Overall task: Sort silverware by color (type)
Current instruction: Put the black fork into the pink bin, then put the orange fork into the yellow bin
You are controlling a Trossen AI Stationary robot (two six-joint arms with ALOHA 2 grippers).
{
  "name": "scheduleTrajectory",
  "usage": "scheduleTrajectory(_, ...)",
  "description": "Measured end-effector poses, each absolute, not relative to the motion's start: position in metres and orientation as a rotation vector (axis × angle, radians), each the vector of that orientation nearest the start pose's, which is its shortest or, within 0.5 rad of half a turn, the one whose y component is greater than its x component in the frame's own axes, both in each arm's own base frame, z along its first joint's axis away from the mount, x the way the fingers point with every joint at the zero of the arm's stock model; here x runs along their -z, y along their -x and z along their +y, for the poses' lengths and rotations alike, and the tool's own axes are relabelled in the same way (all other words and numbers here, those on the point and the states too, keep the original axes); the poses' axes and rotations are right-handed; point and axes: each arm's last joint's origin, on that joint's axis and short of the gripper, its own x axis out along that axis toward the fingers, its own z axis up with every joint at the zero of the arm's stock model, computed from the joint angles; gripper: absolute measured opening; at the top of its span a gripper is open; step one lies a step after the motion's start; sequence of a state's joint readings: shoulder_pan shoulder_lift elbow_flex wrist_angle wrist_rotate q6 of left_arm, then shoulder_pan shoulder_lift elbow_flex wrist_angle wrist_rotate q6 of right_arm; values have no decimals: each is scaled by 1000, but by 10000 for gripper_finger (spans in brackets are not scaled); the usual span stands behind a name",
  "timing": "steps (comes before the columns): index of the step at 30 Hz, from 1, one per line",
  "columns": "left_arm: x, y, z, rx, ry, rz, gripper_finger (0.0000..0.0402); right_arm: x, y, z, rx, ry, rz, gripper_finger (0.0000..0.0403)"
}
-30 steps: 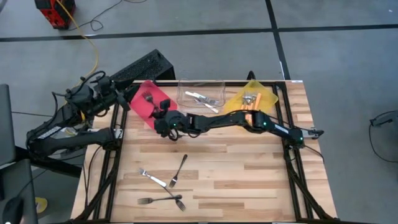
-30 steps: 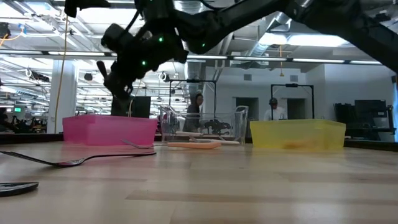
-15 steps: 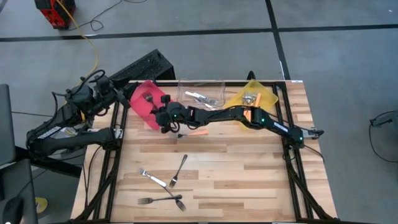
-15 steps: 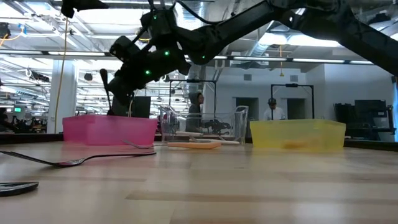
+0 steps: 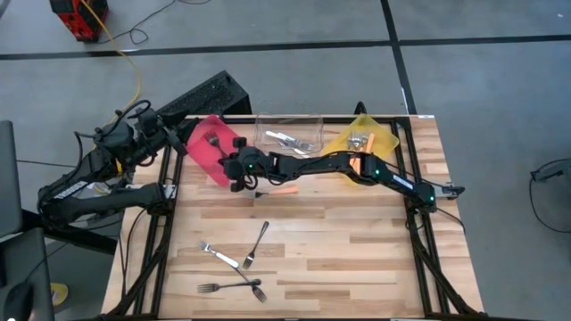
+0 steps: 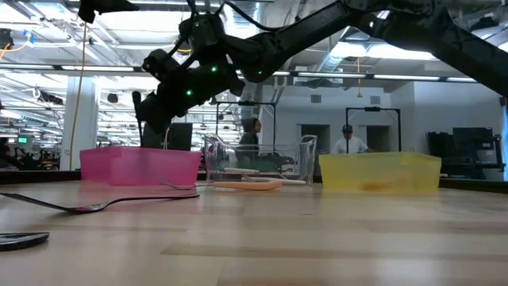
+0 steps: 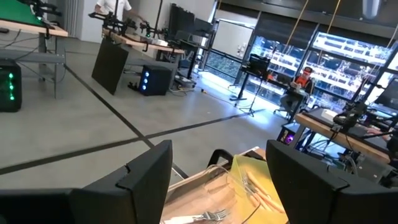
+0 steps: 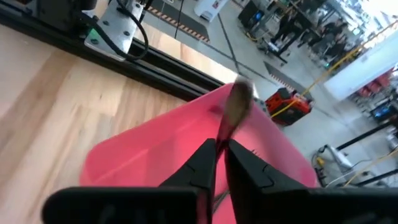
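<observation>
Left gripper [image 7: 217,180] parked off the table's [image 5: 357,250] left edge, raised and aimed across the room, jaws spread wide with nothing between them; it's just waiting.

Red bin [image 5: 207,147] sits at the far-left of the back edge and already has one dark fork [image 5: 214,141] inside. The right arm reaches all the way across so the right gripper [image 5: 234,169] hangs just above that bin's near rim, fingers [image 8: 202,163] nearly together, pinching a dark fork [image 8: 231,112] by its stem, with the blurred end poking out over the red bin. Looks placed for a drop; dark ones seem to go in red.

Orange-handled fork [image 5: 281,189] lies on the table just beside the gripper, in front of the clear bin [image 5: 290,134], not sorted yet. Clear bin holds silver forks [image 5: 290,141]. Yellow bin [image 5: 361,138] at back right holds orange-handled forks [image 5: 359,143].

Loose forks [image 5: 236,267] remain near the front-left of the table, some crossing each other, still to be picked up.
</observation>
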State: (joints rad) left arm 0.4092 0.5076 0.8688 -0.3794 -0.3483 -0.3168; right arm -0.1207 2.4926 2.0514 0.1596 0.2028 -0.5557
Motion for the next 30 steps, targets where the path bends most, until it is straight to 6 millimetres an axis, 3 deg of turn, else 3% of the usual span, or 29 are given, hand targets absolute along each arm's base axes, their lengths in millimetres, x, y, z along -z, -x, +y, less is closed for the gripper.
scheduleTrajectory(11, -373, -81, 46, -752, 258, -83, 244, -184, -563, -83, 266, 463, 382, 171)
scheduleTrajectory(15, -373, -81, 46, -752, 253, -84, 244, -197, -563, -83, 305, 467, 358, 202)
scheduleTrajectory(22, -373, -81, 46, -752, 253, -85, 244, -224, -565, -88, 345, 423, 360, 213)
scheduleTrajectory(30, -373, -81, 45, -740, 246, -82, 244, -226, -563, -94, 337, 329, 390, 216)
